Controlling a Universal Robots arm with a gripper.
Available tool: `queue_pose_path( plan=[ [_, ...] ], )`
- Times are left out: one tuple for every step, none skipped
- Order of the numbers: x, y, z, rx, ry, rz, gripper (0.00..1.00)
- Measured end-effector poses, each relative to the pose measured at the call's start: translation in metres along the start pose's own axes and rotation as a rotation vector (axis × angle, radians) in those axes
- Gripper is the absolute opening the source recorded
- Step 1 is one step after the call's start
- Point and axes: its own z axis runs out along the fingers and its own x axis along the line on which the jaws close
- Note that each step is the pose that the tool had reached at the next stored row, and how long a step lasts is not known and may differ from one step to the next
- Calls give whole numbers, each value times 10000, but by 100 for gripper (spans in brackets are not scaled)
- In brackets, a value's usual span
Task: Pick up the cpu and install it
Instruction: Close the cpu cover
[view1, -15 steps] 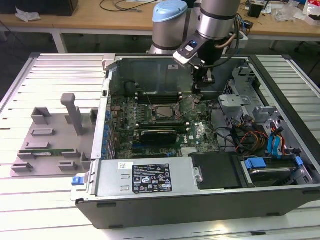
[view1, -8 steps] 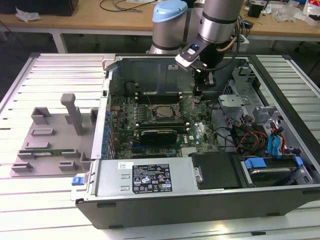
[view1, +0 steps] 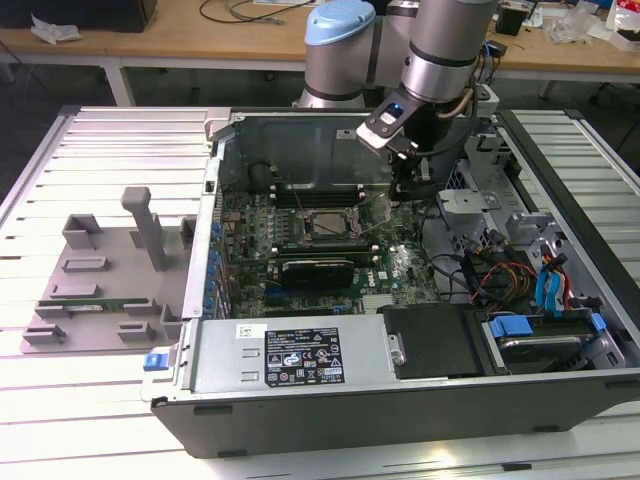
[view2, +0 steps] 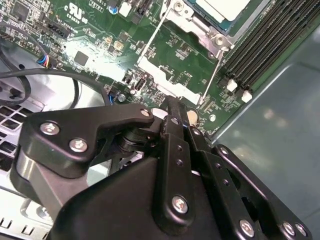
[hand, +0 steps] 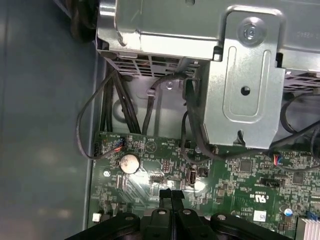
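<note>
A: Gripper (view1: 409, 188) state, please. What has it got?

B: Nothing that I can see. In the first wrist view the fingertips (hand: 166, 197) are pressed together with just a seam between them, and no part sits in that seam. It hangs low inside the case (view1: 300, 375), over the board (view2: 175, 55), on the exterior view's right of the socket (view1: 325, 228). Whether the tips touch the board I can't tell.

A: And the cpu?

B: The cpu (view2: 225, 7) lies inside the socket frame. Part of its pale top shows in the second wrist view, and it looks flat.

A: So what worries you?

B: The socket's open load frame. That hinged metal plate stands up off the board just beside the fingertips. A sideways drift, I'd judge, could hook and bend it, or drag the frame across the chip.

A: Anything else?

B: Height. Closed tips this near the board could scrape small parts if the arm dips. Black cables (hand: 106, 107) run beyond the board's edge, toward the exterior view's right, and a swing that way might snag them. And if the cpu isn't fully flush, clamping would stress the pins. I can't confirm the seating.
</note>
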Motion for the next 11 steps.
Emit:
queue_pose_path(
  plan=[
    [0, 0, 0, 0, 0, -2, 11],
    [1, -1, -12, -1, 8, -1, 11],
    [1, -1, -29, -3, 5, -1, 11],
    [1, -2, -48, -4, 3, -1, 11],
    [1, 0, -50, -4, 4, -3, 11],
    [1, 2, -47, 1, 7, -4, 11],
    [0, 4, -27, 32, 6, -3, 11],
    [0, 5, 14, 63, 10, -1, 11],
    [0, 6, 38, 74, 11, -1, 11],
    [0, 2, 51, 78, 11, -1, 11],
    [2, -20, 57, 79, 10, -1, 11]
  ],
)
